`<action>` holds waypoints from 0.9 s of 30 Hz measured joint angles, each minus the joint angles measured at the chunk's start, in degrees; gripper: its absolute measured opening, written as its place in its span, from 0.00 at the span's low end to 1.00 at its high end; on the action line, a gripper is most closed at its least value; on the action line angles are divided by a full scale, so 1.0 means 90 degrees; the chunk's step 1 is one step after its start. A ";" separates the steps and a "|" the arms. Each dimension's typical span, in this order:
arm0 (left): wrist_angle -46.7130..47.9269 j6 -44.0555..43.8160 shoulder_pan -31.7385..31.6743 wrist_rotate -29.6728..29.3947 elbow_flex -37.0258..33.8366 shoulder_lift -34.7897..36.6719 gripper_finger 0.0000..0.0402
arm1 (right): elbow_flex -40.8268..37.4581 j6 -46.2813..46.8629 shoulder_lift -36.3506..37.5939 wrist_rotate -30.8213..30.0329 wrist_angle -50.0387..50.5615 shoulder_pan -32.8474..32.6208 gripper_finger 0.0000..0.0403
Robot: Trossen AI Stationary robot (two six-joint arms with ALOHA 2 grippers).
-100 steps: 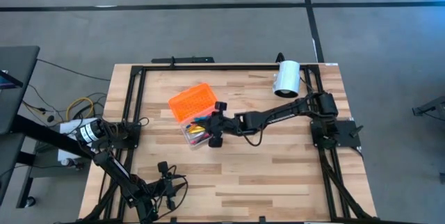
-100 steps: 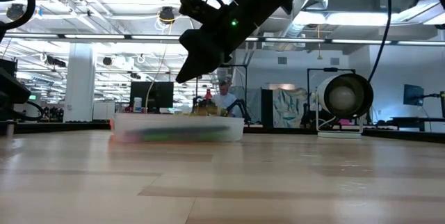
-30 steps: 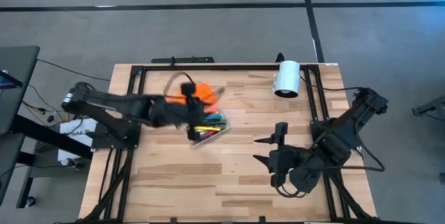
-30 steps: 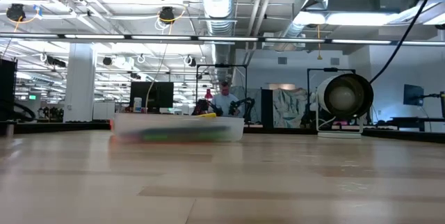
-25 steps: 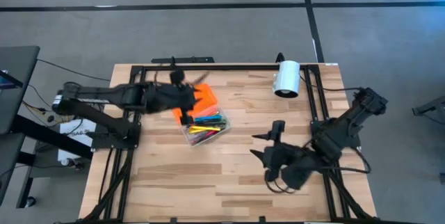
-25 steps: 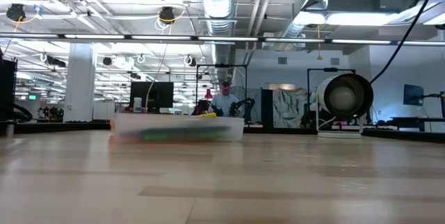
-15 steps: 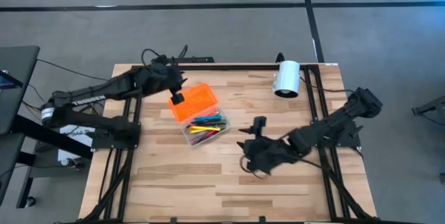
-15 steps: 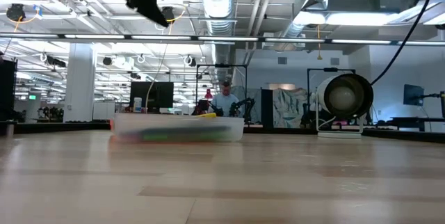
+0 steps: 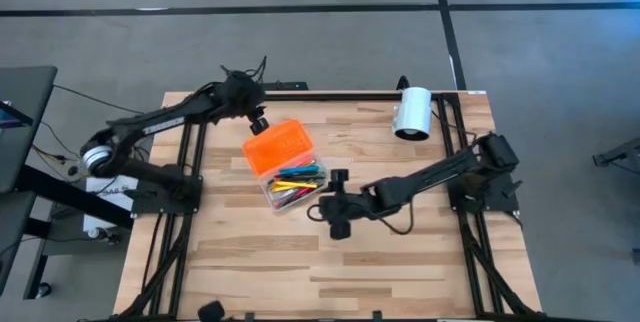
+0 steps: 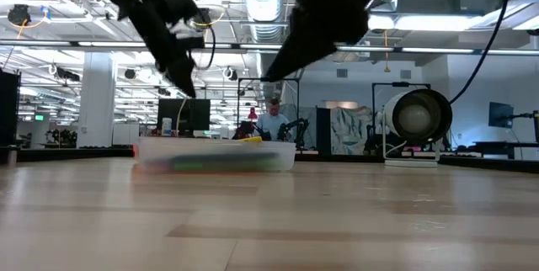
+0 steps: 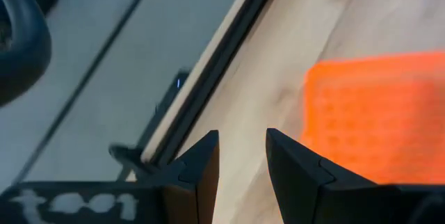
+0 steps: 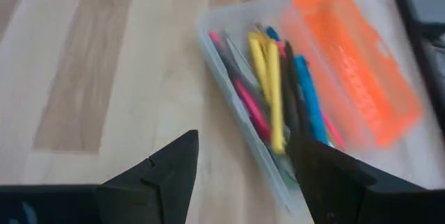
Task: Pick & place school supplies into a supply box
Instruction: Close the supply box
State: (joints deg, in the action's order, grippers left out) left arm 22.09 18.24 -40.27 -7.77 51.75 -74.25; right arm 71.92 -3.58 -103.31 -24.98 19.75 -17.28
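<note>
The supply box's clear base [image 9: 292, 184] stands on the table's middle, holding the school supplies [image 12: 268, 85]: pink, yellow, blue and dark pens lying lengthwise. Its orange ribbed lid [image 9: 277, 145] lies open on the far-left side of the base. My left gripper [image 9: 258, 124] hovers by the lid's far-left corner [image 11: 375, 120], its fingers a narrow gap apart, with only wood showing between them [image 11: 243, 144]. My right gripper [image 9: 328, 204] hangs part open just right of the base, nothing between its fingers [image 12: 243, 161]. The scissors are not to be made out.
A white cylinder [image 9: 412, 112] lies at the far right of the table. A black frame rail [image 9: 300, 95] runs along the far edge, close to my left gripper, and more rails line both sides. Bare wood stretches along the table's near half.
My left arm has swung toward the table's far edge and risen, its gripper ending beside the lid's far-left corner. My right gripper has travelled to the near right of the table and back toward the box, now part open. The box has kept its place.
</note>
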 joint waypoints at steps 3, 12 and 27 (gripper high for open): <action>-0.0061 0.0000 -0.0327 0.0000 0.0000 -0.0546 0.27 | 0.0011 -0.0182 -0.0335 0.0220 -0.0502 0.0055 0.55; -0.0141 0.0127 -0.1050 0.0666 0.0000 -0.1541 0.27 | 0.0007 -0.0644 -0.1009 0.0965 -0.1679 0.0088 0.55; -0.0253 0.0410 -0.1234 0.1227 -0.0039 -0.1675 0.27 | -0.0005 0.0003 -0.1424 0.0936 -0.2053 0.0307 0.55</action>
State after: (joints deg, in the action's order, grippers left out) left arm 19.81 21.93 -51.37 3.28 51.40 -89.32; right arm 71.88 -3.55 -116.13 -16.56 1.28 -14.51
